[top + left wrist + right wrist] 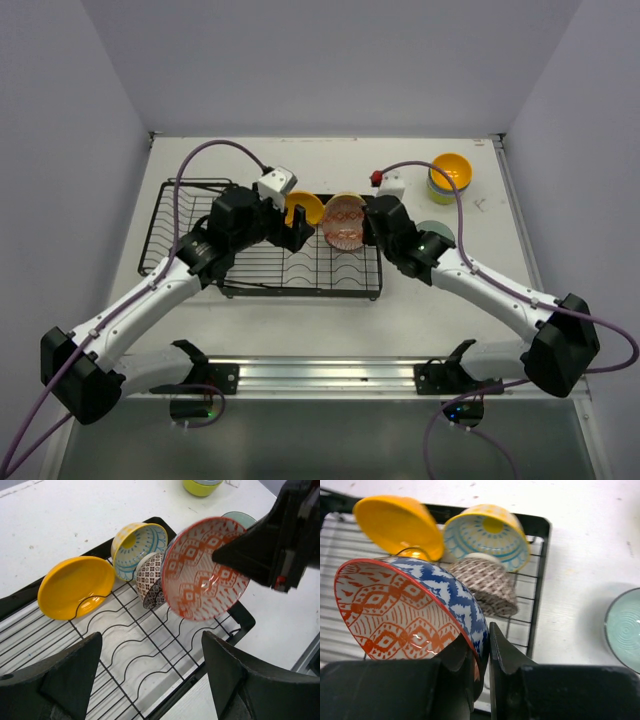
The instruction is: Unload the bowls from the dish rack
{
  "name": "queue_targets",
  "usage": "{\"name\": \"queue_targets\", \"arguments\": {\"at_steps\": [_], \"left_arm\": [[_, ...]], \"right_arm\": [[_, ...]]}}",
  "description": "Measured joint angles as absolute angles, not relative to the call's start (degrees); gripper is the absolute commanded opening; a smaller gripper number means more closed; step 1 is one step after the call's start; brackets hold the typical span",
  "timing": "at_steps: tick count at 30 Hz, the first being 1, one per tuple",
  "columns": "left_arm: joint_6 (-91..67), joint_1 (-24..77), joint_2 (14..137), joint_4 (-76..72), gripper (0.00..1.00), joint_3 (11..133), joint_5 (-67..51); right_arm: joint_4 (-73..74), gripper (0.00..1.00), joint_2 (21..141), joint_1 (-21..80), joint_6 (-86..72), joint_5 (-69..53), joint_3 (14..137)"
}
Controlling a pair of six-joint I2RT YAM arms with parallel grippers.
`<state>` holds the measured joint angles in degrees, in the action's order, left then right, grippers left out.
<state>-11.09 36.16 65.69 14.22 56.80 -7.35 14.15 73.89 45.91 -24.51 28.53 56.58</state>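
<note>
The black wire dish rack point(290, 272) lies mid-table. My right gripper point(481, 637) is shut on the rim of a red-orange patterned bowl point(405, 615) with a blue and white outside. That bowl point(205, 570) hangs tilted over the rack's right end. Behind it in the rack point(125, 665) lean an orange-yellow bowl point(75, 586), a light blue patterned bowl point(140, 547) and a small brown patterned bowl point(151, 580). My left gripper point(150, 645) is open above the rack's wires and holds nothing.
A pale teal bowl point(437, 232) sits on the table just right of the rack. At the back right is a stack of bowls point(450, 175) with a yellow one on top. The white block with a red part point(390, 183), left of the stack, is the top of my right wrist.
</note>
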Motion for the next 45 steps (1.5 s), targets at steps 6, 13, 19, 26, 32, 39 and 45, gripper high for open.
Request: {"name": "queue_targets", "arguments": {"at_steps": [6,13,19,26,32,39,45], "left_arm": [[-9.9,36.4,62.5,13.7,0.85,55.5,-1.2],[-8.4,37.5,62.7,14.0,0.85,55.5,9.2],[-7.7,39.4,63.3,14.2,0.85,55.5,13.1],[-6.9,41.1,64.7,14.3,0.86,55.5,15.0],[-6.2,42.2,64.9,14.5,0.87,55.4,16.9],[-6.1,43.2,65.4,14.5,0.88,55.4,18.1],[-5.3,43.9,65.7,14.6,0.89,55.4,19.1]], "right_arm": [[15.9,0.0,70.8,29.2,-27.5,22.3,53.7],[21.3,0.0,67.4,10.1,-27.6,14.9,51.9],[23.4,0.0,68.3,-0.8,-26.7,7.3,49.8],[23.3,0.0,73.3,-5.0,-25.7,0.2,48.5],[22.9,0.0,76.6,-5.0,-25.1,-2.5,47.8],[22.2,0.13,77.5,-5.0,-24.7,-2.5,47.6],[22.0,0.22,78.7,-5.0,-24.4,-2.5,47.6]]}}
